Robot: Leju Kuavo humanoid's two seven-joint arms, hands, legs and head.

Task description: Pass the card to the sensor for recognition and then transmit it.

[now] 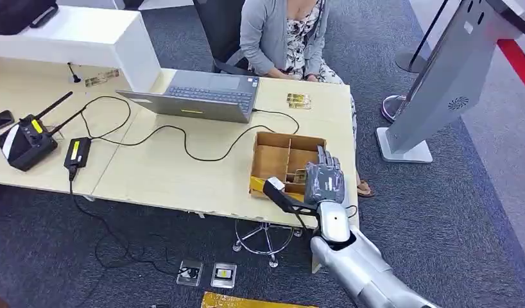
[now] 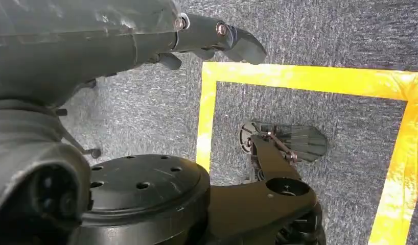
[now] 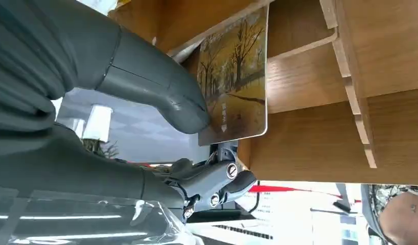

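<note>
Grey carpet runs under a pale wooden surface (image 1: 183, 173) in an office, and at its near right corner the right hand (image 1: 324, 181) reaches into a divided wooden box (image 1: 271, 160). Going by the right wrist view, the thumb (image 3: 161, 92) presses on the face of a card (image 3: 235, 76) printed with autumn trees, and darker fingers (image 3: 217, 186) sit behind its lower edge, so the hand pinches the card while the card stands in a slot among the box's dividers (image 3: 350, 76). The left hand (image 2: 217, 38) hangs by the robot's side above the carpet and a yellow tape line (image 2: 309, 79); its fingers are loosely out and hold nothing. The pinch looks shallow, near one corner, so the card could pivot or slip as it is lifted, and its edge could catch on a divider and drag the light box along. The likely sensor is the grey kiosk (image 1: 439, 83) standing well to the right, so a long swing with a loose hold risks a drop. A seated person (image 1: 285, 32) is close behind the box. Counted: one card in hand, one box, one laptop (image 1: 202, 96), one black radio unit (image 1: 25, 141) with two antennas, one kiosk, one person, and two small plates on the floor (image 1: 208, 274).
</note>
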